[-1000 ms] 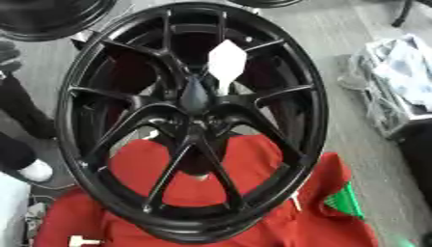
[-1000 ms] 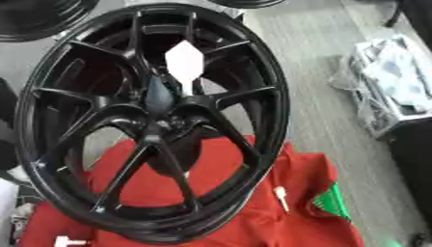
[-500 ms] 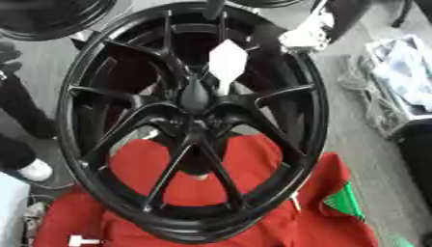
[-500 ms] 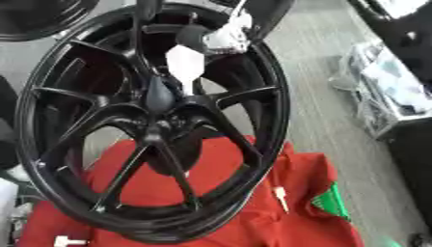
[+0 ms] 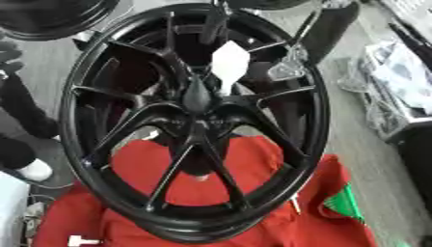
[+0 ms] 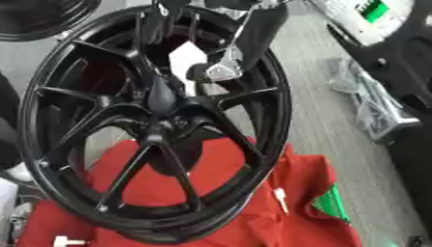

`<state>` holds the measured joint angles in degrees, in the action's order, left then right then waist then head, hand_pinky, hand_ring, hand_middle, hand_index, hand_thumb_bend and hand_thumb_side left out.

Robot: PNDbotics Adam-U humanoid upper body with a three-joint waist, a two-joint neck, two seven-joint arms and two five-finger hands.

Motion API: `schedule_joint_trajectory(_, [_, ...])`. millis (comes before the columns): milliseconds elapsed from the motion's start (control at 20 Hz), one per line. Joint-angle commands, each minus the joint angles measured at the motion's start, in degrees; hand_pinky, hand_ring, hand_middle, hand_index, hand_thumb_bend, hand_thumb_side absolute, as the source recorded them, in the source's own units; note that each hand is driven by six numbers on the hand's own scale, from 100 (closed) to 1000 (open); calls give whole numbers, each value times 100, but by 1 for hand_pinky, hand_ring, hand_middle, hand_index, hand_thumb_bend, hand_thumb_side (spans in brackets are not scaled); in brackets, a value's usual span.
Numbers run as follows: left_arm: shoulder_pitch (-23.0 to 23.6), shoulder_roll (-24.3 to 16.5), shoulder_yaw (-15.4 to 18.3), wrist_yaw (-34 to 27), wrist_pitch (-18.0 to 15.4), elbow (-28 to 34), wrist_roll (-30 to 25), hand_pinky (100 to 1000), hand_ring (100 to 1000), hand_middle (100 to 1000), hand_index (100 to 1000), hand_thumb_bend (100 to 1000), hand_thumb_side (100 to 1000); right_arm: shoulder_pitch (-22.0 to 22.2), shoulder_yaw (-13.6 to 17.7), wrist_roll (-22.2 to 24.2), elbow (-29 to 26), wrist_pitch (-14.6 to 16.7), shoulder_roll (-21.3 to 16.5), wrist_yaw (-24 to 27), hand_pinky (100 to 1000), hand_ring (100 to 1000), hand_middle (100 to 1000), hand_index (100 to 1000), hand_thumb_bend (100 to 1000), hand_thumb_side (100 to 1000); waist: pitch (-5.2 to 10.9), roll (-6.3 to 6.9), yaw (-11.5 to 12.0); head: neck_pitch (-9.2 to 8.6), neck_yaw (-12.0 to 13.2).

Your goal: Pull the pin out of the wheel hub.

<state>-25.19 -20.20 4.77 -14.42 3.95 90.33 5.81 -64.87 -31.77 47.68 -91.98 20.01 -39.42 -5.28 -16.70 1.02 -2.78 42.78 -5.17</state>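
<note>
Black multi-spoke wheel [image 5: 195, 120] stands tilted, its lower rim resting on a red cloth [image 5: 228, 193] spread over the floor. The hub sits at the centre of the spokes, with a dark, rounded, teardrop-shaped centre piece standing out of it. The white hexagon-headed pin [image 5: 229, 62] shows just above and to the right of the centre piece, inside the upper rim.

Right robot hand [image 6: 221, 65] comes in from the upper right corner on a black arm and hangs over the upper right spokes, beside the pin. Silver knuckle part visible, dark fingers pointing down toward the hub. Whether the fingers are apart or together cannot be told: too blurred. The hand is not touching the pin. Left robot hand shows in neither view.

Green patch [image 5: 344, 205] lies at the right edge of the cloth; a small white piece [image 6: 279, 198] lies on the cloth near the lower right rim. Another dark wheel [image 5: 50, 17] in the upper left corner. Clear plastic wrapping [image 5: 397, 82] on the grey floor to the right.
</note>
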Motion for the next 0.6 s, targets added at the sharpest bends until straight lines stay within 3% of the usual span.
schedule_joint_trajectory(50, [-47,-183,60,-19,0,50,18,828,761,649,771,100,800,-45,107,429,94,510,-19,-175,834,791,757,862,253,321,145,5,-3,-26,-1])
schedule_joint_trajectory(350, [-55,-171,58,-17,5,44,13,828,761,649,771,100,800,7,240,429,184,579,71,-390,833,790,765,871,336,279,143,16,6,-65,0])
schedule_joint_trajectory(600, [-71,-151,65,-21,6,47,21,828,762,649,770,100,800,59,301,429,273,579,154,-502,832,790,767,872,346,272,135,26,32,-77,-14])
